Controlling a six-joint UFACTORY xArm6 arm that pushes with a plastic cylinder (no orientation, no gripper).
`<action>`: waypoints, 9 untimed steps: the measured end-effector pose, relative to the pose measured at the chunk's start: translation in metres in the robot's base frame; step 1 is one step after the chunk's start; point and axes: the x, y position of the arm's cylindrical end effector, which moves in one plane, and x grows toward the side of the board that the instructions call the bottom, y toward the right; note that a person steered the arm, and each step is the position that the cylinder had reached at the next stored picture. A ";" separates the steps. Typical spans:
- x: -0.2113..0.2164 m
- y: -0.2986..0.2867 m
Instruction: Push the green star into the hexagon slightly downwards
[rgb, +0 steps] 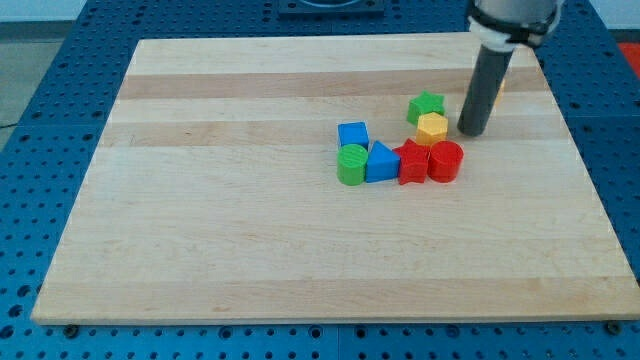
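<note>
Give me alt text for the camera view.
My tip rests right of the green star and yellow hexagon, which touch. Below them: blue cube, green cylinder, blue triangle, red star, red cylinder.

The arm shows only its last part, entering from the view's top right. Uppermost is a wide, light grey, rounded housing, cut off by the picture's edge. Under it sits a thin white ring or collar, brighter than everything around it. From that collar hangs the rod (483, 90), a plain straight cylinder, dark grey to near black, matt, with a faint lighter sheen down its left side. It keeps the same width along its length. My tip (472, 131) is blunt and flat-ended, the same dark colour. Screws, cables and markings cannot be made out.
</note>
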 end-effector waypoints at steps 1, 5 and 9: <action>-0.041 0.009; -0.054 -0.063; -0.035 -0.063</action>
